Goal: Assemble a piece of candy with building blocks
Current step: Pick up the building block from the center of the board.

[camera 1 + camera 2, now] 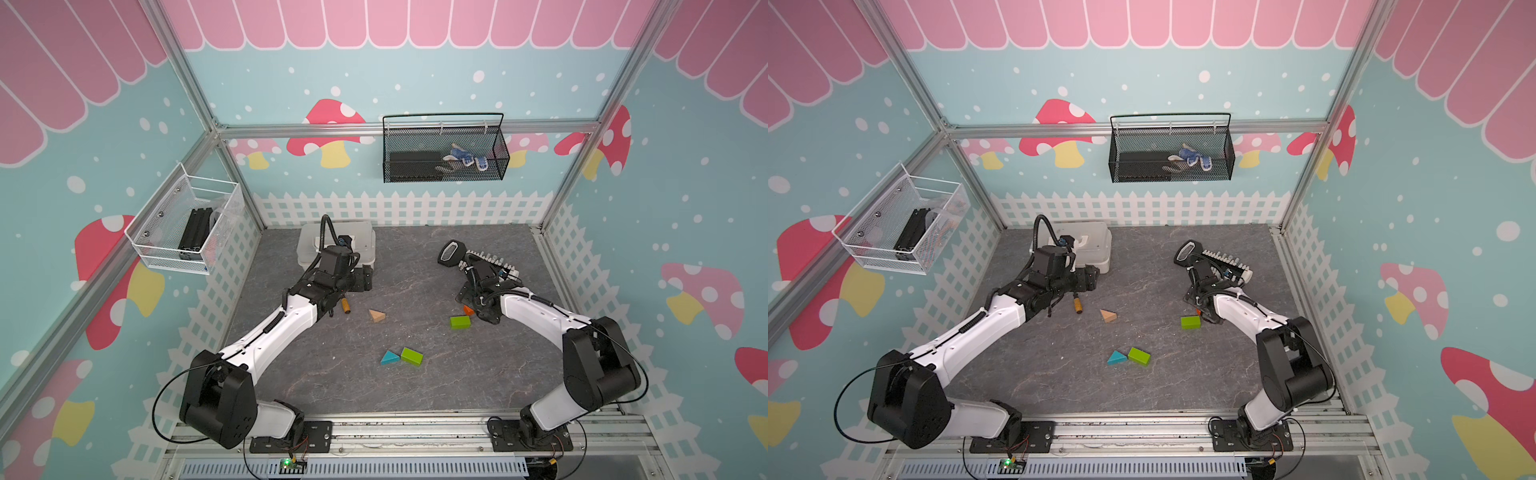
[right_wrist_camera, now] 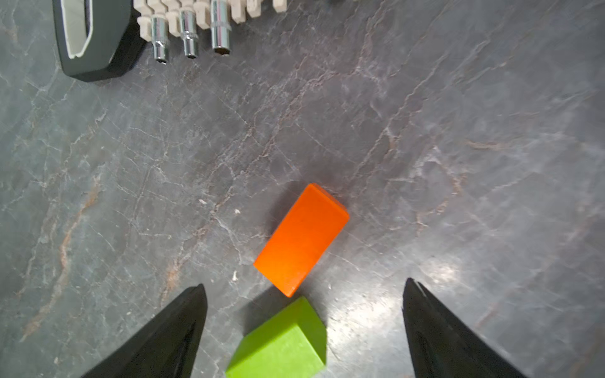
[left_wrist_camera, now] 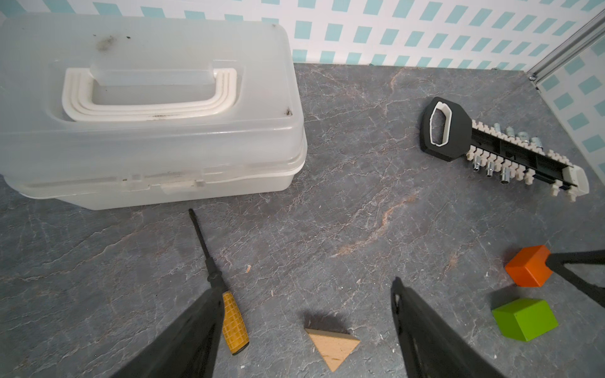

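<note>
The building blocks lie loose on the grey table, with no piece of candy formed. A tan triangle (image 1: 377, 315) (image 3: 332, 347) lies left of centre. At the front middle, a teal triangle (image 1: 389, 358) touches a lime-green cuboid (image 1: 412, 356). A second green cuboid (image 1: 460, 321) (image 2: 281, 343) and an orange cuboid (image 1: 468, 310) (image 2: 301, 239) lie corner to corner on the right. My right gripper (image 2: 305, 283) hovers open just above these two and partly hides the orange one in both top views. My left gripper (image 3: 306, 284) hangs open and empty near the toolbox, with the tan triangle below its gap.
A translucent white toolbox (image 3: 147, 131) stands shut at the back left. A yellow-handled screwdriver (image 3: 234, 322) lies in front of it, beside my left finger. A black socket holder (image 3: 507, 153) lies at the back right. Wire baskets (image 1: 444, 149) hang on the walls.
</note>
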{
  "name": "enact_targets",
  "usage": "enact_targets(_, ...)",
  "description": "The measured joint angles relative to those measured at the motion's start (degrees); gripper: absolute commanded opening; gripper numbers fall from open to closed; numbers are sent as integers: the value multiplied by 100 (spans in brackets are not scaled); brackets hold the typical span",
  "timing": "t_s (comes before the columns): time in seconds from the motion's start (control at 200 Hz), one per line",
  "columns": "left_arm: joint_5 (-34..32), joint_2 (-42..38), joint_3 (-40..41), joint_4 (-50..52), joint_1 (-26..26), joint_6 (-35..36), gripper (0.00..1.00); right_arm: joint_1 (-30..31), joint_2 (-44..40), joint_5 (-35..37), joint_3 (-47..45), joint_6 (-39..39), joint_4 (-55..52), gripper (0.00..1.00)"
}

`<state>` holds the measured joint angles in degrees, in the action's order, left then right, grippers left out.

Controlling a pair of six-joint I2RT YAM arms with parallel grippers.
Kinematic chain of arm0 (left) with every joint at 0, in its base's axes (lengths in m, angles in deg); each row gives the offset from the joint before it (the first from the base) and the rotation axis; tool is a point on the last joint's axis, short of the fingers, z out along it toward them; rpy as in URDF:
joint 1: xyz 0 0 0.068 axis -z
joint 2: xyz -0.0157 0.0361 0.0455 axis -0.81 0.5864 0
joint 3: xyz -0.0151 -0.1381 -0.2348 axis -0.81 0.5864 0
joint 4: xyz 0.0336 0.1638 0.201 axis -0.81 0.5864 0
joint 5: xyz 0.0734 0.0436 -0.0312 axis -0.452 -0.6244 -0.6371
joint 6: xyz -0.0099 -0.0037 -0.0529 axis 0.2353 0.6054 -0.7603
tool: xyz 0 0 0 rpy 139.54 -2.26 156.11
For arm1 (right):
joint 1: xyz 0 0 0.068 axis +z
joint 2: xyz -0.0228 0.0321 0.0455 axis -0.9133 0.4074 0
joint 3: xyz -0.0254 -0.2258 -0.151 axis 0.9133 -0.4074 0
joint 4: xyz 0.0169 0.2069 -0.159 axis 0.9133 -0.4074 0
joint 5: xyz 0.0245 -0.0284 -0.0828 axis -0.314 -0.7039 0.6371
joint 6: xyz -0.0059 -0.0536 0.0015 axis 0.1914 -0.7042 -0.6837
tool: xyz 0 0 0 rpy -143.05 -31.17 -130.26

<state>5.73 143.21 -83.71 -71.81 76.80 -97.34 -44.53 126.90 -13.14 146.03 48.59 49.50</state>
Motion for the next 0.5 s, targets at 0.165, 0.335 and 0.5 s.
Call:
enact_targets(0.165,-42,0,0,57,0,61,84,0,243,-11,22,498,199,89)
enact_targets(0.335,-42,0,0,66,0,63,84,0,450,26,33,817,297,86)
enact_targets(0.5,-42,0,0,74,0,63,84,0,632,175,81,940,343,79)
